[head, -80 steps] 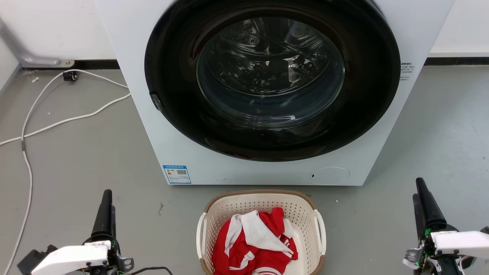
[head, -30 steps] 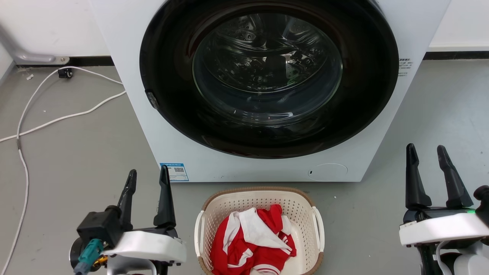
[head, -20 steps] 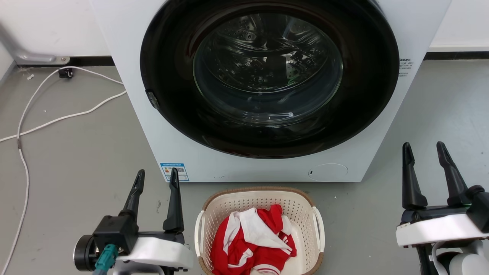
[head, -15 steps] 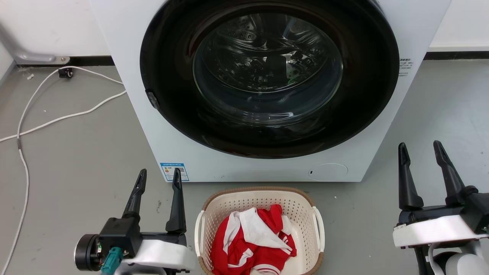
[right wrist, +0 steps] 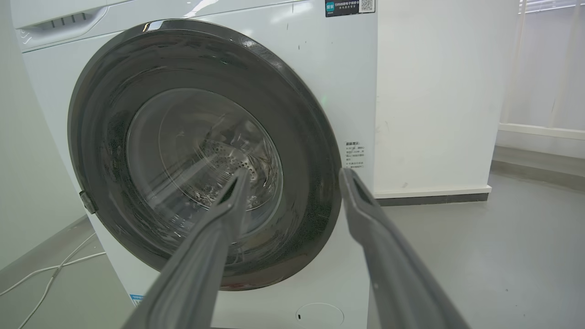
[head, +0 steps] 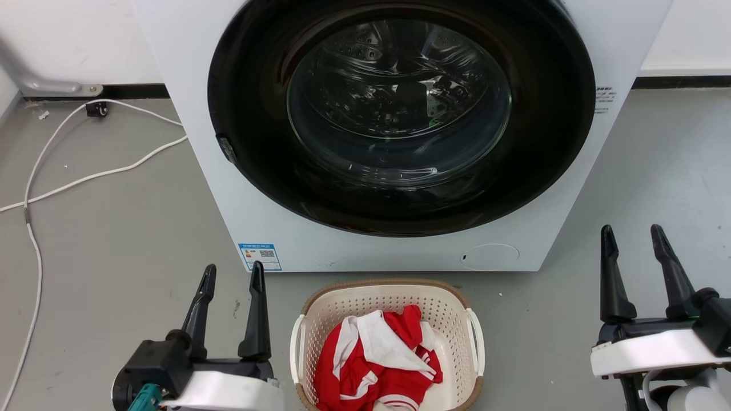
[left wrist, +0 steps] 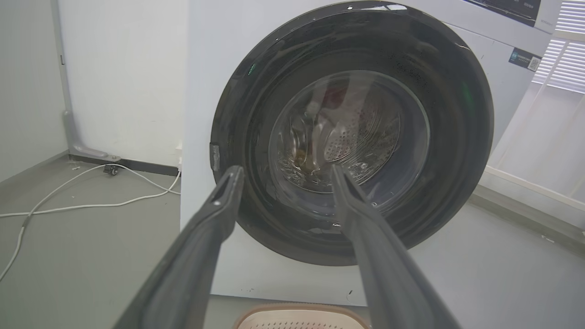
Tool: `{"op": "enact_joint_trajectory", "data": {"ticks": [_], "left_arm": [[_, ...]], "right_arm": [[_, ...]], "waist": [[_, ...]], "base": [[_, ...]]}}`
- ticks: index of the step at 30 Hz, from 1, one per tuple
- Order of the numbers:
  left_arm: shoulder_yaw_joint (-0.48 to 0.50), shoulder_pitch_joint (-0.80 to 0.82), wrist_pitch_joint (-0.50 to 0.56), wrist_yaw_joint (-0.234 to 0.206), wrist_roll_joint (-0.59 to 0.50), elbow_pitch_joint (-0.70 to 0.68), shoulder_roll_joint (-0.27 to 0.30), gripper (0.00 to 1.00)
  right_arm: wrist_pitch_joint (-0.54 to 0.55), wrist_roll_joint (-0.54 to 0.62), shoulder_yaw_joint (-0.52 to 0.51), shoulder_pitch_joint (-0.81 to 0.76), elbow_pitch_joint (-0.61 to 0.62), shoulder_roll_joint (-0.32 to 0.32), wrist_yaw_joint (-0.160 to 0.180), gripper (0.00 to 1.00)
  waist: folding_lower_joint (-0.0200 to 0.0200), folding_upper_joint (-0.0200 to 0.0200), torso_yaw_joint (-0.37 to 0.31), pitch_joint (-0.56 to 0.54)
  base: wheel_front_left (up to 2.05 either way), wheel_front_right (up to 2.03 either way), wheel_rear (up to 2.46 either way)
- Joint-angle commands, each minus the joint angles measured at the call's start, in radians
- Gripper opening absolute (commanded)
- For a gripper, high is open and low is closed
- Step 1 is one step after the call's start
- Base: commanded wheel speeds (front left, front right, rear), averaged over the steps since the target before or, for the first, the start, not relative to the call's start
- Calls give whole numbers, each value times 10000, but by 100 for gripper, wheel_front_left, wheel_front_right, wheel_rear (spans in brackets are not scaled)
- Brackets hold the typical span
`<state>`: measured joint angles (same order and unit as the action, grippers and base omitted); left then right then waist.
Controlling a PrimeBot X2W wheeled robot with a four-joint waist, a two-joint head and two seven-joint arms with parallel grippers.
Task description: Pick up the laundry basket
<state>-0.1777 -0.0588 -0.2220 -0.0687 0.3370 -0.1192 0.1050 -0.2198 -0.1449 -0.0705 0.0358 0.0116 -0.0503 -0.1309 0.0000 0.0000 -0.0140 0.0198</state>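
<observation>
The laundry basket (head: 445,313), cream with a brown woven-look rim and white side handles, sits on the grey floor at the bottom centre of the head view, holding red and white clothing (head: 380,359). Its rim (left wrist: 299,311) peeks in at the bottom of the left wrist view. My left gripper (head: 233,273) stands open just left of the basket, fingers pointing toward the washer. My right gripper (head: 630,234) is open too, well to the right of the basket. Both are empty and apart from the basket.
A white washing machine (head: 228,188) with a large round dark door (head: 400,114) stands right behind the basket. A white cable (head: 85,180) trails over the floor at the left. A white wall column (right wrist: 434,91) stands right of the washer.
Both grippers stayed open and rose a little higher. In the last half second both have drawn back slightly toward me; the basket has not moved.
</observation>
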Motion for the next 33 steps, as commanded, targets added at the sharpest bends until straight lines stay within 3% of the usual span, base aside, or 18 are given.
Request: {"op": "enact_joint_trajectory", "data": {"ticks": [1, 5, 10, 22, 33], "left_arm": [[101, -55, -69, 173, -256, 44, -9, 100], [186, -169, -152, 871, -937, 599, -130, 100], [293, -175, -238, 1200, -1633, 916, -273, 100], [486, -361, -451, 1457, -2527, 815, -498, 100], [611, -342, -437, 1567, -2503, 967, -544, 100]], "right_arm": [[-101, 88, 25, -63, -23, -3, 3, 100], [-169, 304, 61, -105, -364, -2, 3, 100], [-261, 691, 77, -29, -599, -1, 3, 100], [-468, 1588, 115, -23, -611, 2, 3, 100], [-459, 1393, 79, 34, -673, 2, 3, 100]], "waist": [[0, 0, -3, 9], [0, 0, -6, 30], [0, 0, -22, 37], [0, 0, -46, -54], [0, 0, -36, -32]], "base": [[0, 0, 0], [0, 0, 0], [0, 0, 0], [0, 0, 0], [0, 0, 0]]}}
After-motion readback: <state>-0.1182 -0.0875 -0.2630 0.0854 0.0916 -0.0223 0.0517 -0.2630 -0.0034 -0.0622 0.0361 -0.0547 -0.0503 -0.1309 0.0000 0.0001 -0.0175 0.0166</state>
